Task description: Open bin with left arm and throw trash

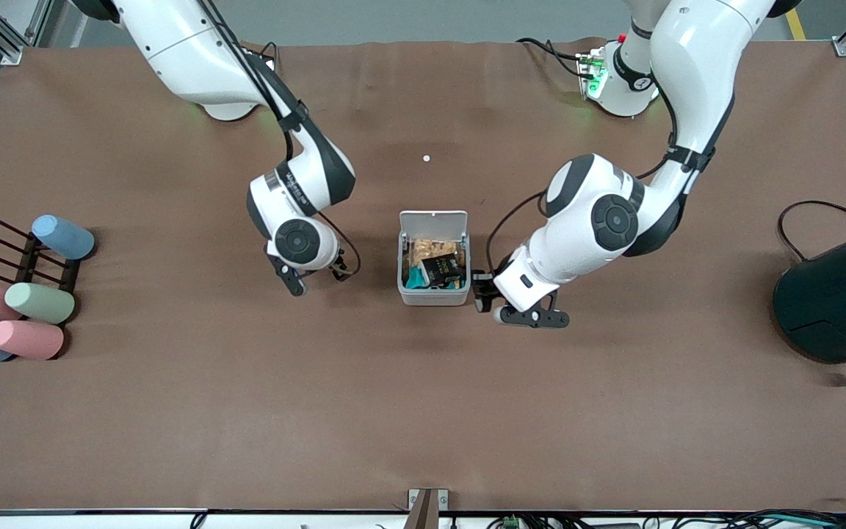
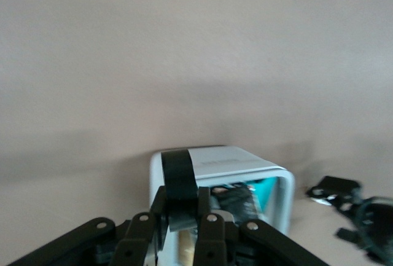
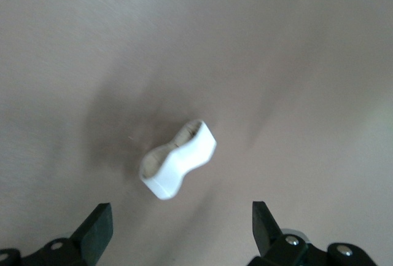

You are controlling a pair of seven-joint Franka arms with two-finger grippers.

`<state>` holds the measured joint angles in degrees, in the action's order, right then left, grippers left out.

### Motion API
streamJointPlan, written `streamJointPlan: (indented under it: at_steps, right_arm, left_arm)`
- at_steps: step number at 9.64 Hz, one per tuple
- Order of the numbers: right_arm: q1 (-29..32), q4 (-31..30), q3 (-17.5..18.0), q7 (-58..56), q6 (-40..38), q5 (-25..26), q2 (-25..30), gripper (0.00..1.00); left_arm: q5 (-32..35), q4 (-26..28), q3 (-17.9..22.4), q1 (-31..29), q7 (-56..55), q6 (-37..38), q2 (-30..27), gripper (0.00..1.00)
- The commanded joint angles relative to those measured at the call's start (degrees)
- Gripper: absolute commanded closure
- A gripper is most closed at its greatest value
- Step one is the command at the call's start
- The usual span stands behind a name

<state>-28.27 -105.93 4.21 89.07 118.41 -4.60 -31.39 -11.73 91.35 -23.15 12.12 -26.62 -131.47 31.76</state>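
We see the bin [image 1: 434, 292] standing near the middle of the table [image 1: 423, 411] with its lid [image 1: 434, 222] tipped up and back toward the robots' bases. A black printed wrapper [image 1: 443, 270] and other scraps lie inside it. The left gripper [image 1: 479, 288] sits high at the bin's side toward the left arm's end of the table, its fingers [image 2: 178, 183] pinched shut on the bin's wall, one finger over the outside. The right gripper [image 1: 314, 278] hangs over bare table toward the right arm's end, well apart from the bin, with its fingers [image 3: 98, 229] spread wide and holding nothing. Directly below it in the right wrist view lies a white knobbly lump [image 3: 178, 166] on the brown surface.
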Motion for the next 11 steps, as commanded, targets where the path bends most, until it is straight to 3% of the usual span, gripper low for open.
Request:
streamJointPlan:
  at_steps: [1, 5, 7, 8, 9, 10, 11]
  right_arm:
    - [-0.46, -4.89, -0.17, 3.73, 1.03, -0.41, 3.09, 0.0]
    - [0.06, -4.99, -2.1, 4.79, 6.3, 0.39, 2.3, 0.01]
    - [-0.2, -4.99, -2.97, 5.33, 7.8, 0.39, 0.73, 0.05]
    - [-0.38, -4.99, -3.07, 5.41, 7.8, 0.39, 0.63, 0.21]
    - [-0.9, -4.99, -2.98, 5.59, 7.8, 0.47, 0.11, 0.57]
    - [-0.82, -4.99, -3.07, 5.59, 8.5, 0.39, -0.59, 0.88]
    - [-0.38, -4.9, -2.98, 5.59, 9.29, 0.39, -0.6, 1.0]
  left_arm:
    - [-1.45, -2.15, -0.23, 2.29, -4.91, -0.18, 2.59, 1.0]
    - [-1.46, -1.18, -0.23, 4.67, -9.5, -2.03, 3.83, 1.0]
    - [-1.19, 3.02, -0.23, 4.32, -8.63, -5.88, 3.83, 1.0]
    - [-1.1, 3.04, -0.23, 4.06, -8.88, -5.99, 3.75, 0.98]
    - [-1.1, 2.87, -0.23, 3.88, -9.41, -5.82, 3.66, 0.7]
    - [-0.84, 3.13, -0.15, 3.53, -8.8, -5.64, 3.31, 0.01]
    - [-0.66, 2.95, 0.03, 3.27, -8.45, -5.29, 2.87, 0.0]
